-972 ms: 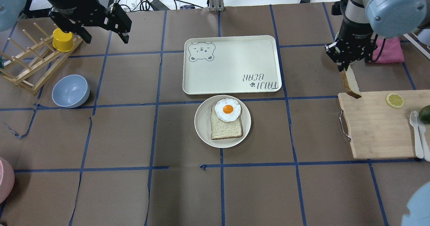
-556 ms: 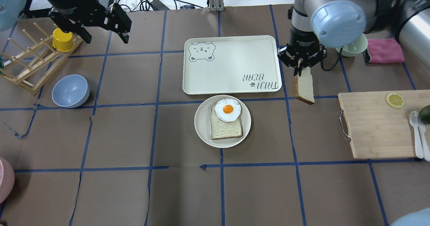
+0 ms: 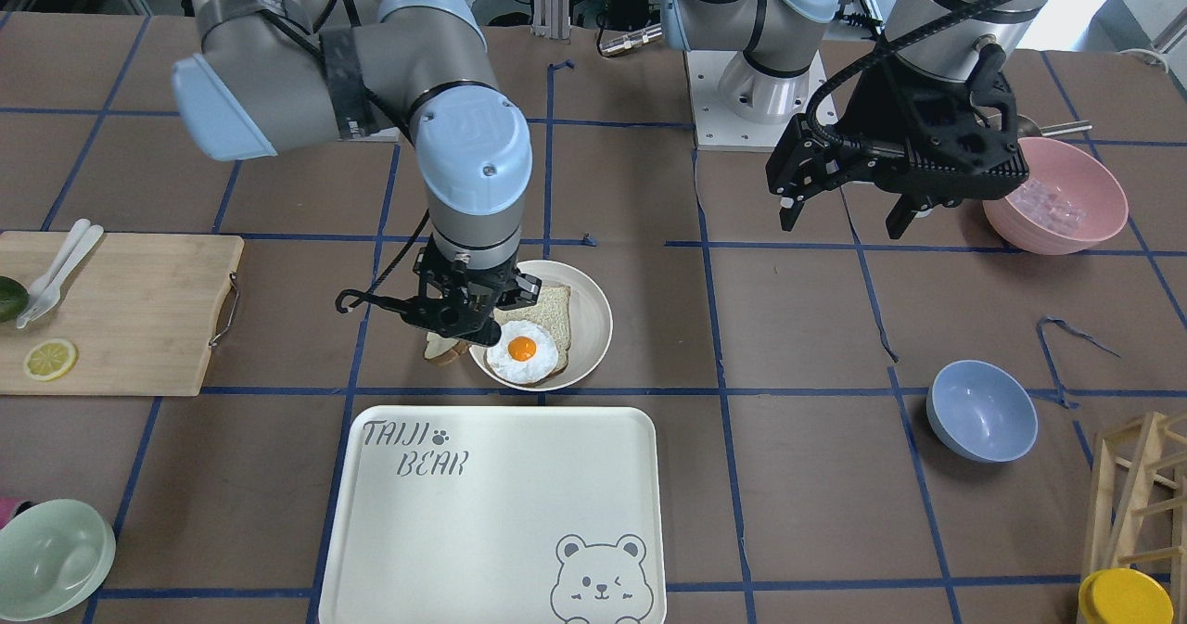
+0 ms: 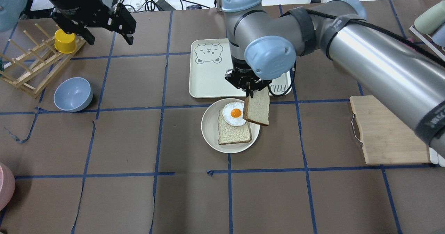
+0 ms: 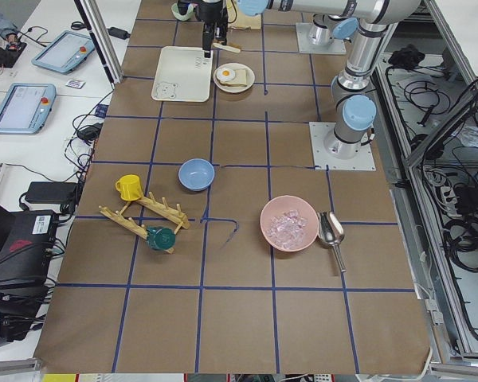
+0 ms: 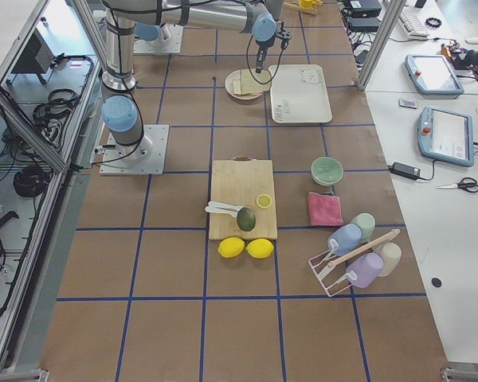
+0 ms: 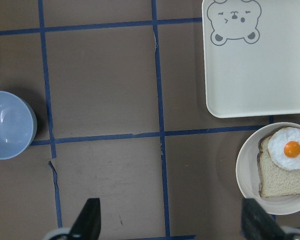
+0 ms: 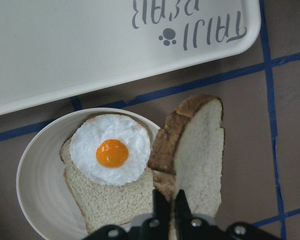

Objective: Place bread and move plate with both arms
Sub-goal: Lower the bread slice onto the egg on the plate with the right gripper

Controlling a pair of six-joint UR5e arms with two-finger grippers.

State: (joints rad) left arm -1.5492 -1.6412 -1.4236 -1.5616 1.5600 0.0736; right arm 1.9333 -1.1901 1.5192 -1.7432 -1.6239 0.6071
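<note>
Start with the table (image 4: 121,192): that is where this goes wrong if the right claw (image 4: 251,93) lets go now. The tray (image 4: 208,77) sits just beyond the claw, and a swing that way could drop the slice on the wrong dish.

Next down, the plate (image 4: 208,136). It lies below the claw and off to one side, not squarely under it. The bread (image 4: 257,109) dangles over the plate's rim, partly outside it. My read: released here, it lands half on the rim and tips onto the table.

The right claw is clamped on the bread's upper edge, a thin pinch on soft crumb. A jolt could tear that edge or let the slice slip early. It also hangs on edge, so it must be laid flat or it may topple.

Smaller again, the lower slice (image 4: 233,134) and the egg (image 4: 236,113) lie beside the claw's tips. A low sweep could shove the egg off.

The left claw (image 4: 108,35) hangs well away with its fingers apart, holding nothing.

As for the bread itself: thick, white-faced, dark brown crust all round, curved at the lower end, hanging intact below the claw.
</note>
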